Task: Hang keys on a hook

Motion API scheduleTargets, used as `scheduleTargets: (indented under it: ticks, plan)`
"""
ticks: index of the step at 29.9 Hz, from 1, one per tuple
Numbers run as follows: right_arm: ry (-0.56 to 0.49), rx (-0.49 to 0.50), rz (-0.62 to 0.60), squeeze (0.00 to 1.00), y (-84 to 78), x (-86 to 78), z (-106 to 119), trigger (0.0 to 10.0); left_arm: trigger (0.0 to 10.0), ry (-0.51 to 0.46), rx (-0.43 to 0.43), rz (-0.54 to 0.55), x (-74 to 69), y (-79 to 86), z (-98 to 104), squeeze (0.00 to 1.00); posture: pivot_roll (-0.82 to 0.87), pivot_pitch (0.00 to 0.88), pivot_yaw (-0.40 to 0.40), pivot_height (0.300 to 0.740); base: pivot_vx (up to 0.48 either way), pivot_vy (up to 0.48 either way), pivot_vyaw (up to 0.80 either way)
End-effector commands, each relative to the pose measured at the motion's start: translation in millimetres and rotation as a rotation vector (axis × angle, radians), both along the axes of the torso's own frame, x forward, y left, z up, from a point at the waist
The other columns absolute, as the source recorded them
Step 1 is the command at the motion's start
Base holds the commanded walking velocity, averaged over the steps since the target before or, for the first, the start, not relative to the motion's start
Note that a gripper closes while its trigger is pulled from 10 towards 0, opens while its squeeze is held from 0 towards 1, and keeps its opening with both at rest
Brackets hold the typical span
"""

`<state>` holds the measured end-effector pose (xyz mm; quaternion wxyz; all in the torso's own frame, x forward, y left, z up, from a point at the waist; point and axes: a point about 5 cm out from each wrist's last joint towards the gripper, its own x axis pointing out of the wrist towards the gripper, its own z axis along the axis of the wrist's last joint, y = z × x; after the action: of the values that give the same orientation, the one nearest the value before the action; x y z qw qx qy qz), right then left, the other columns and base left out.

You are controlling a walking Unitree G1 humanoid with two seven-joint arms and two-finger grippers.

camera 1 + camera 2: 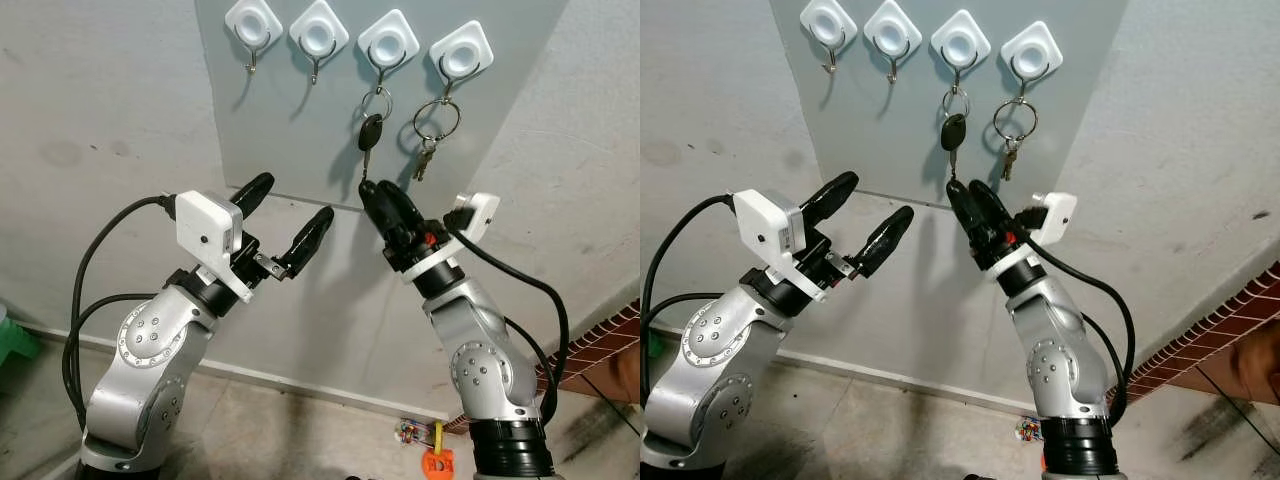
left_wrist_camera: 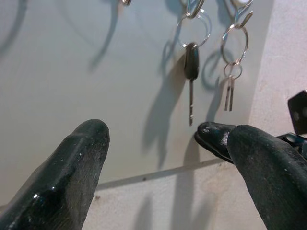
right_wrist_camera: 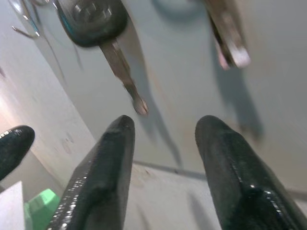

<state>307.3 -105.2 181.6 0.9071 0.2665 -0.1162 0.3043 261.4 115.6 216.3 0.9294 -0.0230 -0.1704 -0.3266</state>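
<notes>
Car key (image 1: 370, 133) already hangs on the 3rd hook (image 1: 385, 50), upper middle of frame, so I'd back my right gripper (image 1: 372, 192) straight down without bumping it. It's spread a bit, holding nothing; left gripper (image 1: 290, 212) is wide open, empty.

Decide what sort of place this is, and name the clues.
Probably a home entryway or hallway wall. A grey board carries four white hooks, two with keys, above a bare floor with a skirting strip.
</notes>
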Motion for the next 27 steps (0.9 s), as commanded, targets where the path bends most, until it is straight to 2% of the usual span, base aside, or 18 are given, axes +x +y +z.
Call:
scheduleTargets:
  ticks: [1,12,14,18,20,21,22,23,24,27]
  plan:
    - [0.019,-0.025,0.000,1.00,-2.3,-1.4,-9.6,10.0,10.0,0.011,0.012,0.012,0.5,2.0,-6.5,0.00,0.03,0.123,-0.026,0.740,0.000,0.000,0.00]
    - [0.126,-0.092,-0.051,1.00,-14.2,-5.6,-49.4,10.0,10.0,0.123,0.044,0.050,2.1,8.9,-45.0,0.00,0.02,0.123,-0.019,0.740,0.000,0.000,0.00]
    - [0.176,-0.134,-0.088,1.00,-21.5,-8.3,-67.0,10.0,10.0,0.159,0.064,0.076,0.8,11.2,-61.2,0.00,0.02,0.124,-0.020,0.740,0.000,0.000,0.00]
    - [0.206,-0.178,-0.133,1.00,-28.3,-9.2,-79.7,10.0,10.0,0.219,0.030,0.123,2.9,18.1,-75.3,0.00,0.02,0.123,-0.021,0.740,0.000,0.000,0.00]
    - [0.234,-0.219,-0.173,1.00,-34.2,-9.7,-91.1,10.0,10.0,0.220,0.048,0.144,3.9,20.7,-82.2,0.00,0.02,0.122,-0.021,0.740,0.000,0.000,0.00]
    - [0.249,-0.226,-0.191,0.42,-37.0,-10.0,-96.2,10.0,10.0,0.233,0.053,0.155,4.8,21.7,-87.6,0.00,0.02,0.122,-0.020,0.740,0.000,0.000,0.00]
    - [0.265,-0.226,-0.199,0.00,-38.8,-10.3,-100.2,10.0,10.0,0.245,0.054,0.166,5.6,22.4,-91.9,0.00,0.02,0.121,-0.019,0.740,0.000,0.000,0.00]
    - [0.287,-0.237,-0.214,0.00,-41.8,-11.3,-108.1,10.0,10.0,0.269,0.059,0.188,7.1,23.7,-102.0,0.00,0.02,0.118,-0.018,0.740,0.000,0.000,0.00]
    - [0.287,-0.237,-0.214,0.00,-41.8,-11.3,-108.1,10.0,10.0,0.269,0.059,0.188,7.1,23.7,-102.0,0.00,0.02,0.118,-0.018,0.740,0.000,0.000,0.00]
    - [0.330,-0.262,-0.243,0.00,-46.6,-14.1,-121.6,10.0,10.0,0.314,0.074,0.229,8.8,25.9,-120.9,0.00,0.01,0.117,-0.016,0.740,0.000,0.000,0.00]
